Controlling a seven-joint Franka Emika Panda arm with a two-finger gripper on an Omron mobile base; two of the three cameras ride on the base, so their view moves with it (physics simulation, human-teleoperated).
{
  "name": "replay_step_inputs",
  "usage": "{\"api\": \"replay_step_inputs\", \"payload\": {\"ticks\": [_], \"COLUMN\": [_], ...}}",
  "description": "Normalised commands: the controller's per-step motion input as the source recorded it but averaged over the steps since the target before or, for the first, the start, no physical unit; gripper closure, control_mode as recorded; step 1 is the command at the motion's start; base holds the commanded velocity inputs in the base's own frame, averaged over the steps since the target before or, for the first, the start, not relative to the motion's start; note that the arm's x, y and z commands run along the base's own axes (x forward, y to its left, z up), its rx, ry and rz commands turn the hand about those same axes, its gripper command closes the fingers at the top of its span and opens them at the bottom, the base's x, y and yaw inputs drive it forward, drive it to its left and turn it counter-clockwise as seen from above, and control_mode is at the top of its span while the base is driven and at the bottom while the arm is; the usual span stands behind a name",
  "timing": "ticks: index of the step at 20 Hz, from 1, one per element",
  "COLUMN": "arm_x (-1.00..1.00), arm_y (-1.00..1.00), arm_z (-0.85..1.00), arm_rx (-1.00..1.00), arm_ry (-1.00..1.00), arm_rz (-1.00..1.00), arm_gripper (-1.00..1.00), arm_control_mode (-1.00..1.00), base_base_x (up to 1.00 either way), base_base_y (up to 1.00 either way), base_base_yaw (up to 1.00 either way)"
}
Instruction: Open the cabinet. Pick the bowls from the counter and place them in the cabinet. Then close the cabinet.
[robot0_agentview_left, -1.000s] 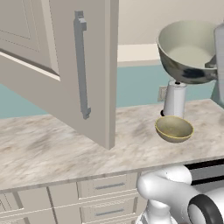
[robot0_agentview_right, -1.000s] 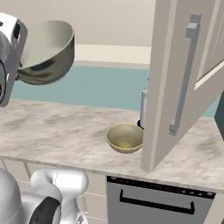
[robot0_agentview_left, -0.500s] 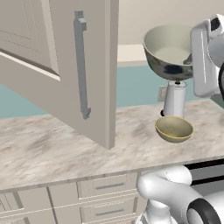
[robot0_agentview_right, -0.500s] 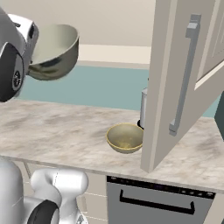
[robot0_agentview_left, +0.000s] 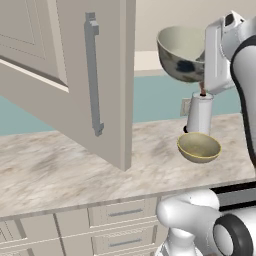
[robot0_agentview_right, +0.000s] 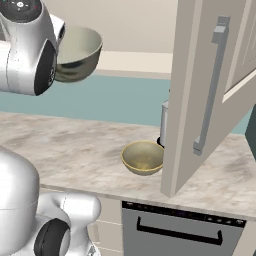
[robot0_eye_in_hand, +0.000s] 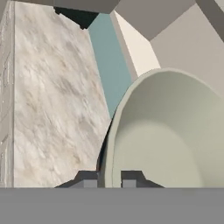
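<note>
Open cabinet door (robot0_agentview_left: 75, 75) juts over counter (robot0_agentview_left: 60, 165), probably blocking leftward passage.

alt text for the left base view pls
The robot's tool holds a greyish-white bowl by its rim, high above the marbled counter. A tan bowl sits below beside a white canister; the cabinet door hangs open at left.

A kitchen: marbled counter (robot0_agentview_left: 75, 165), drawers (robot0_agentview_left: 115, 214), wall cabinet (robot0_agentview_left: 60, 75), teal backsplash (robot0_agentview_right: 115, 102).
</note>
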Motion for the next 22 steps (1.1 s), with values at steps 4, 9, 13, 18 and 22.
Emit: {"api": "replay_step_inputs", "payload": {"ticks": [4,9,13,18,22], "arm_x": [0.5,0.3,0.44,0.81,0.99], "arm_y": [0.0,0.0,0.0,0.0,0.0], "arm_z": [0.02,0.16,0.02,-0.01,-0.1], "arm_rx": [0.01,0.0,-0.01,-0.01,-0.01], "arm_ry": [-0.06,-0.05,0.02,0.2,0.21], "arm_rz": [0.0,0.0,0.02,0.07,0.09], "arm_gripper": [1.0,1.0,1.0,1.0,1.0], "arm_control_mode": [-1.0,-1.0,-1.0,-1.0,-1.0], "base_base_x": [0.0,0.0,0.0,0.0,0.0], "base_base_y": [0.0,0.0,0.0,0.0,0.0], "base_base_yaw": [0.0,0.0,0.0,0.0,0.0]}}
